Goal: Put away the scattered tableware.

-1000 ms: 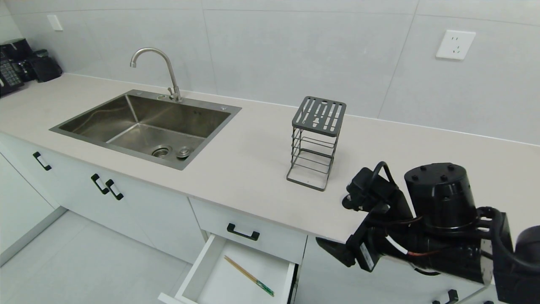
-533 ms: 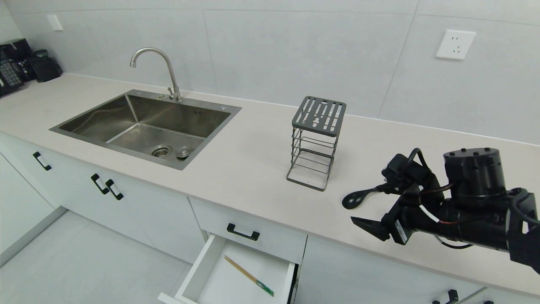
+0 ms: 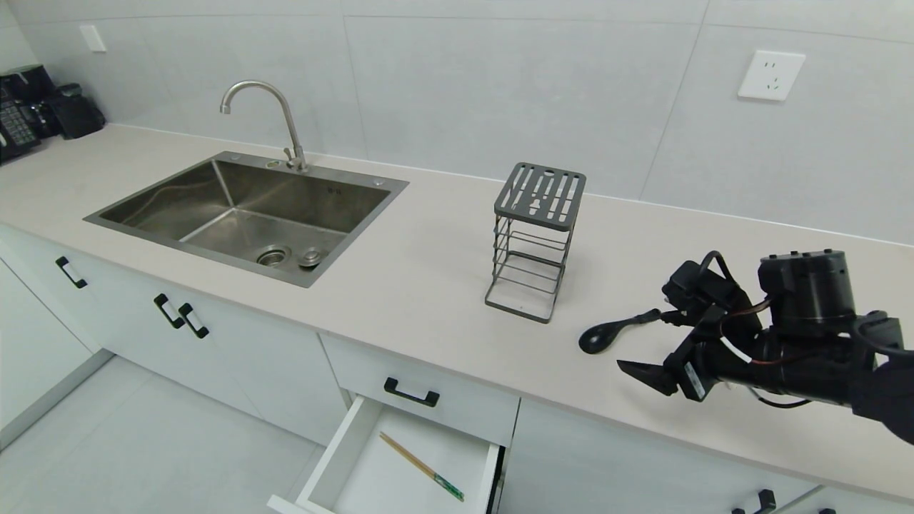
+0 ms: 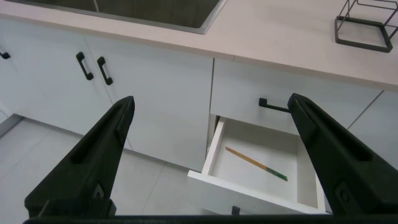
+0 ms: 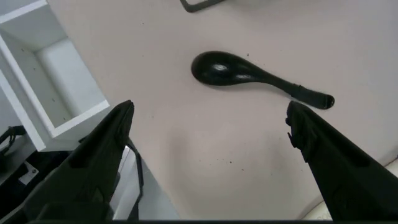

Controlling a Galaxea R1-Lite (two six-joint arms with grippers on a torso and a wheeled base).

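Observation:
A black spoon (image 3: 607, 332) lies on the beige counter (image 3: 428, 285), bowl toward the front edge, right of the wire rack. In the right wrist view the spoon (image 5: 249, 74) lies just beyond my right gripper (image 5: 210, 109), which is open with nothing between its fingers. In the head view my right gripper (image 3: 646, 343) hovers low over the counter, close beside the spoon's handle. A pair of wooden chopsticks (image 3: 421, 467) lies in the open white drawer (image 3: 335, 450). My left gripper (image 4: 211, 102) is open and hangs in front of the cabinets, with the drawer (image 4: 214, 155) and chopsticks (image 4: 256, 164) below it.
A dark wire rack (image 3: 535, 243) stands mid-counter. A steel sink (image 3: 243, 214) with a faucet (image 3: 264, 107) sits at the left. Black appliances (image 3: 36, 107) stand at the far left corner. A closed drawer handle (image 3: 410, 392) is above the open drawer.
My right arm has swung right and lowered over the counter, uncovering the black spoon. The spoon, rack and drawer have stayed put.

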